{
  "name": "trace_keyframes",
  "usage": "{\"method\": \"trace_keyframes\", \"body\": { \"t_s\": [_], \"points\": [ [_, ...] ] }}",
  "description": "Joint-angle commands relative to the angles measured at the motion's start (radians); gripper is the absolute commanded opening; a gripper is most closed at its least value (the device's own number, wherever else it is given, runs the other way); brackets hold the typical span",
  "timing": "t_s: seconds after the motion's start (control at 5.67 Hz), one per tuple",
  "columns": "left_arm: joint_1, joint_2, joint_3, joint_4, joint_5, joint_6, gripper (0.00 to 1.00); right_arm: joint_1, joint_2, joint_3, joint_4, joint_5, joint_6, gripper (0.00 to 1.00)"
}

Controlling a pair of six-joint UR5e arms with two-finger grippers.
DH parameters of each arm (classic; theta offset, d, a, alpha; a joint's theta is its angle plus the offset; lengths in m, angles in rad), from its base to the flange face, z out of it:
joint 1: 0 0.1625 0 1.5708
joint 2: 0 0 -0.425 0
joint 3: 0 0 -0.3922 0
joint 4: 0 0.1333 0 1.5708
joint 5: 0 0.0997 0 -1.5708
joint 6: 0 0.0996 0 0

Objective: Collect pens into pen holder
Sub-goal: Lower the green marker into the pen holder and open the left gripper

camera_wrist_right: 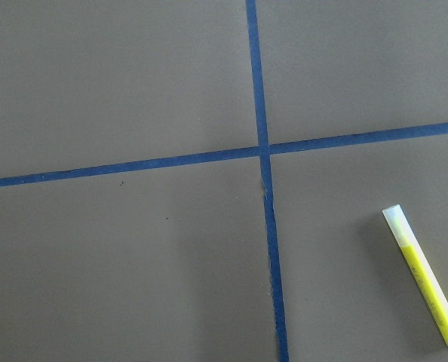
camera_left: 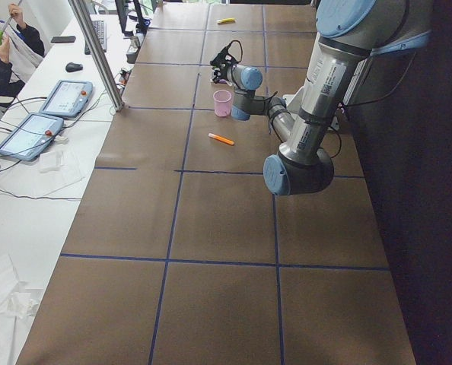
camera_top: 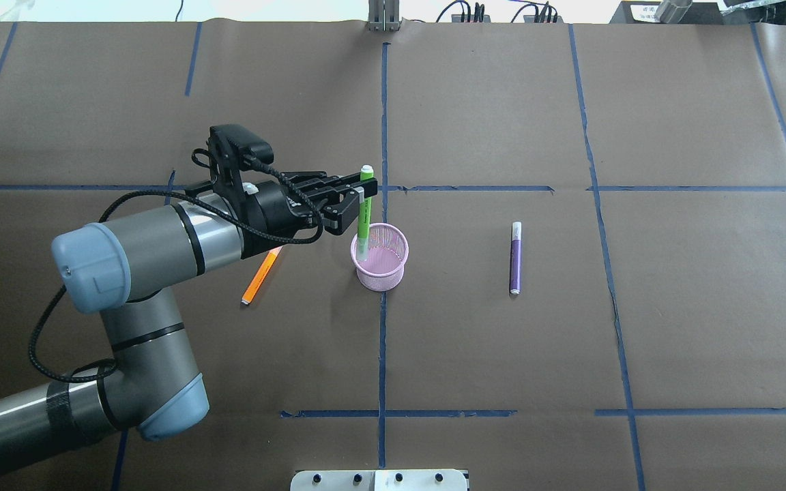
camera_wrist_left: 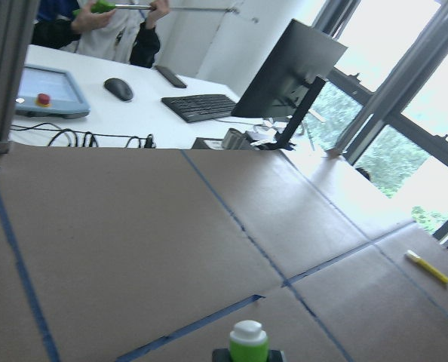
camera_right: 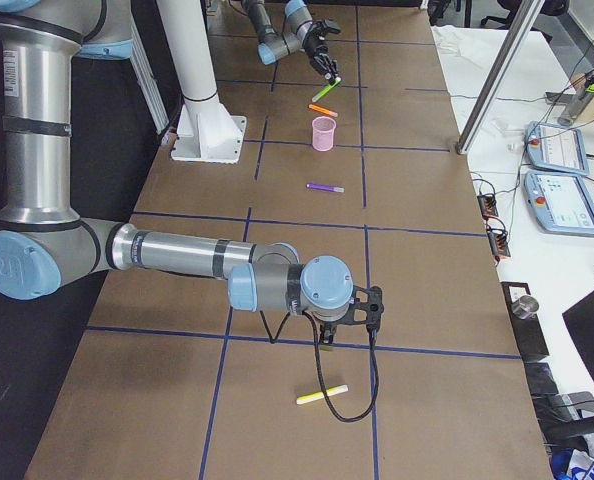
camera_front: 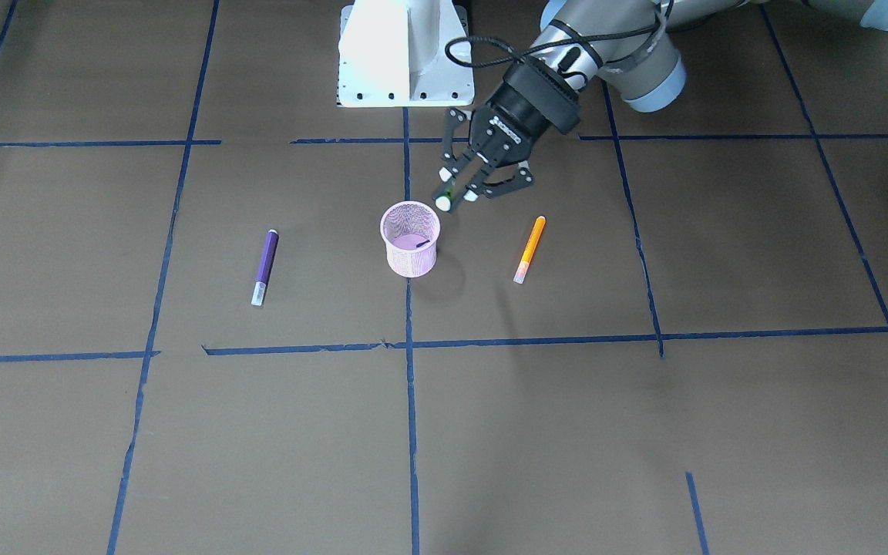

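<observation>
Overhead exterior: hand (camera_top: 357, 202) around green pen (camera_top: 364, 230)

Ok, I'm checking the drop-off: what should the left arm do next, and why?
Probably nudge the left gripper toward the centre of the pink pen holder before opening: the green pen hangs tilted, its lower end near the rim, not clearly inside.
</observation>
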Motion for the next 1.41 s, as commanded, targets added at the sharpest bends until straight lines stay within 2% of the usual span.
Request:
{"method": "trace_keyframes", "body": {
  "t_s": [0.0,0.18,0.35,0.53,0.88,1.24],
  "points": [
    [0.006,-0.008,0.034,-0.065,0.012,0.068,0.00,0.000,0.002,0.001,0.000,0.000,0.000,1.00],
    [0.011,-0.013,0.040,-0.074,0.103,0.077,0.00,0.000,0.001,0.007,-0.002,0.000,0.000,1.00],
    [0.035,-0.034,0.098,-0.115,0.191,0.080,0.00,0.000,0.001,0.007,-0.002,0.000,0.000,1.00],
    [0.036,-0.094,0.221,-0.182,0.249,0.103,0.00,0.000,0.001,0.007,-0.002,0.000,0.000,1.00],
    [0.058,-0.103,0.328,-0.300,0.311,0.108,0.00,0.000,0.002,0.005,-0.002,0.000,0.000,1.00],
    [0.080,-0.104,0.328,-0.307,0.302,0.106,0.00,0.002,0.002,0.005,-0.002,0.000,0.000,1.00]
  ]
}}
